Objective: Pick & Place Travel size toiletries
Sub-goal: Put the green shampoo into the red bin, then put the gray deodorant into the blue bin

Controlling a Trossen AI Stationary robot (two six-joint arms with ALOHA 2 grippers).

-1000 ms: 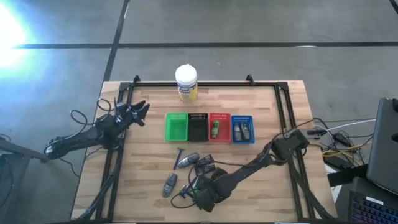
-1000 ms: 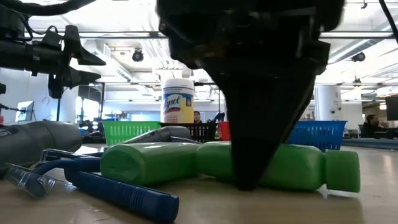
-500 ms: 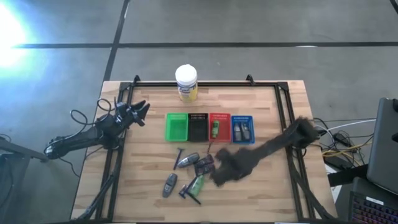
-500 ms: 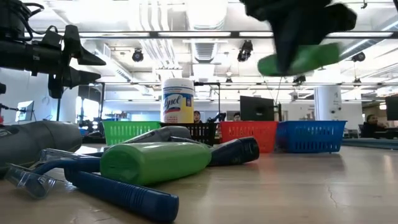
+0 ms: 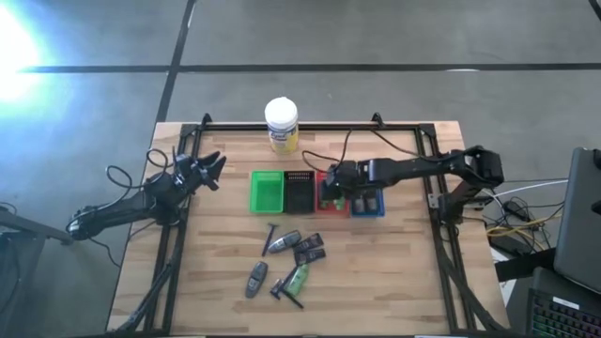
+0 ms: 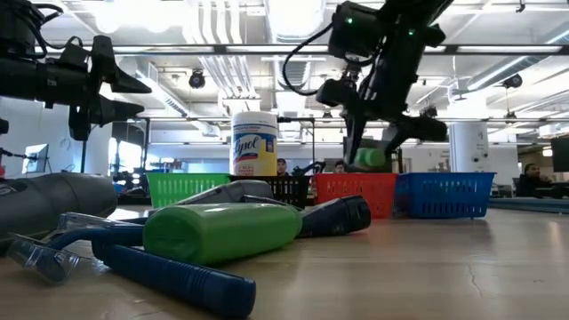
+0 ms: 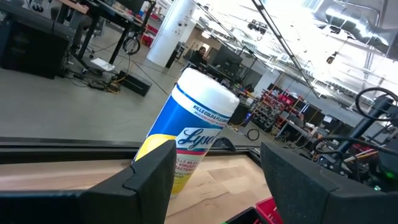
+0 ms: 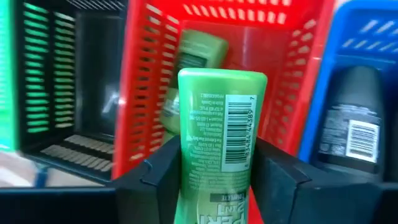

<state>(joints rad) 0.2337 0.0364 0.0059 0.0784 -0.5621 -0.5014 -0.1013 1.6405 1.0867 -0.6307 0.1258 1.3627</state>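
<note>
My right fingers (image 8: 214, 186) are clamping a green bottle (image 8: 217, 140), holding it in the air just above the red basket (image 8: 298, 74), where another green bottle (image 8: 189, 59) is already lying. My left fingers (image 5: 208, 169) are hanging spread and empty at the bench's left edge. More toiletries (image 5: 299, 249) are lying scattered on the bench (image 5: 394, 272) in front of the baskets.

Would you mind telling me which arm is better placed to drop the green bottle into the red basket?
The right: its gripper already holds the green bottle above the red basket; the left gripper waits aside.
</note>
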